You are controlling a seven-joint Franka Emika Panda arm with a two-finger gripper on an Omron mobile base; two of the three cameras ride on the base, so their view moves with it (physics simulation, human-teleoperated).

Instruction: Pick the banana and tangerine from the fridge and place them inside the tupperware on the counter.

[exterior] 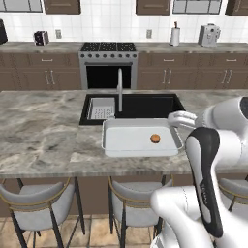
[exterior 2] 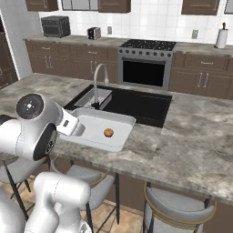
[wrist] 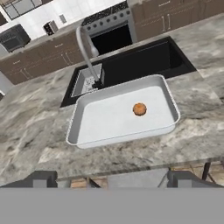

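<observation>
The white tupperware [exterior: 121,141] [exterior 2: 91,122] [wrist: 100,124] sits on the counter [exterior: 43,131] [exterior 2: 191,141] just in front of the sink. The tangerine [exterior: 155,138] [exterior 2: 108,132] [wrist: 139,109] lies inside it, towards its right side. My gripper [wrist: 113,179] hovers above the counter's near edge, short of the tupperware, open with its two fingertips [wrist: 43,179] wide apart and nothing between them. The banana and the fridge are out of view.
A black sink [exterior: 150,106] [wrist: 144,61] with a tall faucet [exterior: 119,89] [wrist: 85,48] lies right behind the tupperware. Grey stools [exterior: 34,203] [exterior 2: 177,205] stand under the counter's near edge. A stove [exterior: 107,63] is at the back wall.
</observation>
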